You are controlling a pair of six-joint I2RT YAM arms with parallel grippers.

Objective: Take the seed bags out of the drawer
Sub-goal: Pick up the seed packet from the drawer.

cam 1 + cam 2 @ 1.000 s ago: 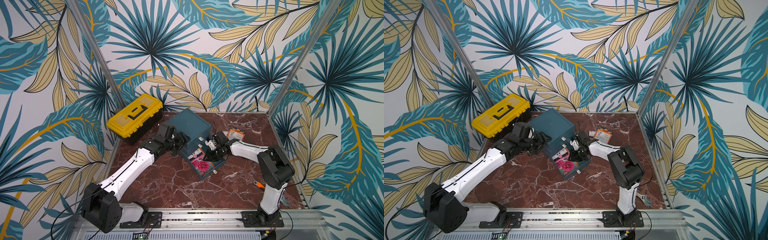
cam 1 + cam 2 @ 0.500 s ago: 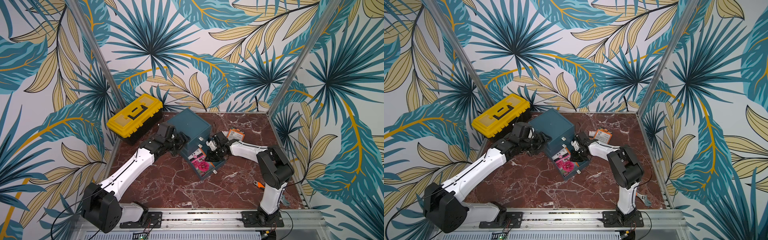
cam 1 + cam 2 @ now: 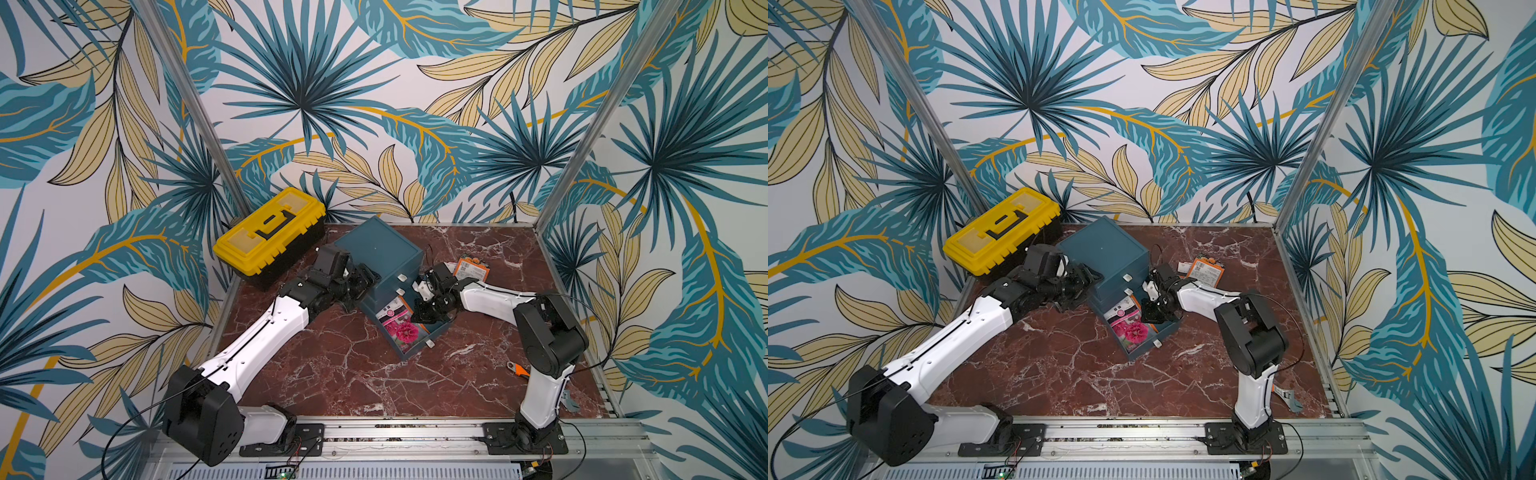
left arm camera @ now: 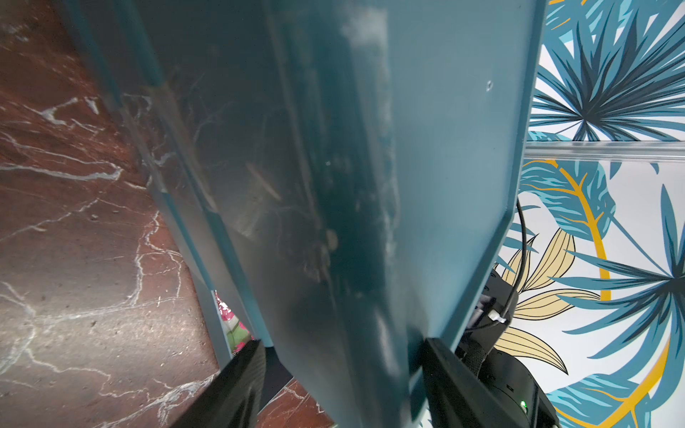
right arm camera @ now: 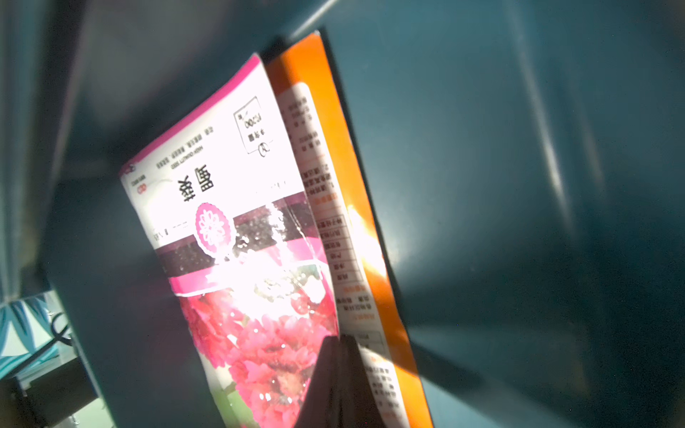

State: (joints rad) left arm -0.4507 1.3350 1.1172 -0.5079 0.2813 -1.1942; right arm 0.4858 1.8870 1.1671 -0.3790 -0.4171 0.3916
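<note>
1. yellow toolbox (image 3: 270,232) at back left, small orange-handled item (image 3: 519,369) near the right arm's base.
2. teal cabinet (image 3: 380,249) mid counter (image 3: 332,374), bottom drawer (image 3: 415,351) pulled out.
3. left tool (image 4: 343,344) clamped across the cabinet's side.
4. right tool (image 5: 339,355) inside the drawer, fingers together over the bags' edge, can't tell if one is pinched.
5. pink seed bag (image 3: 401,330) in the drawer on top of orange seed bag (image 5: 356,207). loose seed bag (image 3: 471,270) lies on the counter right of the cabinet.
6. red-brown marble top, leaf-print walls (image 3: 374,104).
</note>
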